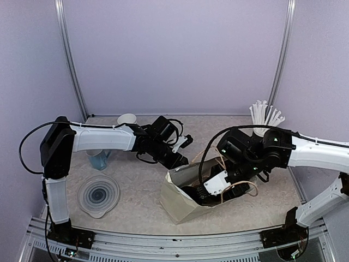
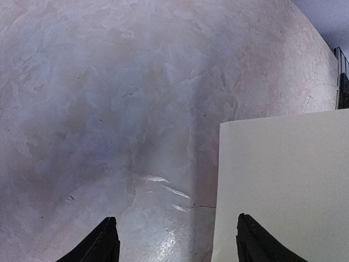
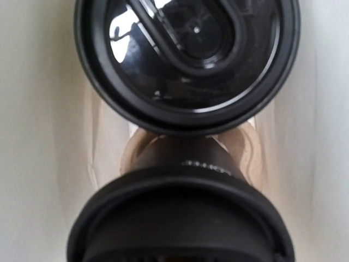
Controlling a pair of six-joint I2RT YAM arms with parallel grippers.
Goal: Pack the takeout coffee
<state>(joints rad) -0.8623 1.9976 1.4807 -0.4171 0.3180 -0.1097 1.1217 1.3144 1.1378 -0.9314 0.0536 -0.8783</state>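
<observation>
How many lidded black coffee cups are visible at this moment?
2 lidded cups inside the paper bag, in the right wrist view: the far cup at the top, the near cup at the bottom. Others may be hidden.

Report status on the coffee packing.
Left gripper open, empty, beside the bag. Right gripper down inside the bag, jaws hidden. Two lidded cups in the carrier, inside the bag. Nothing in the way seen.

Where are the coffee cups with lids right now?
Both lidded cups sit inside the pale paper bag, front centre of the table in the top view; the right wrist view shows them close up.
</observation>
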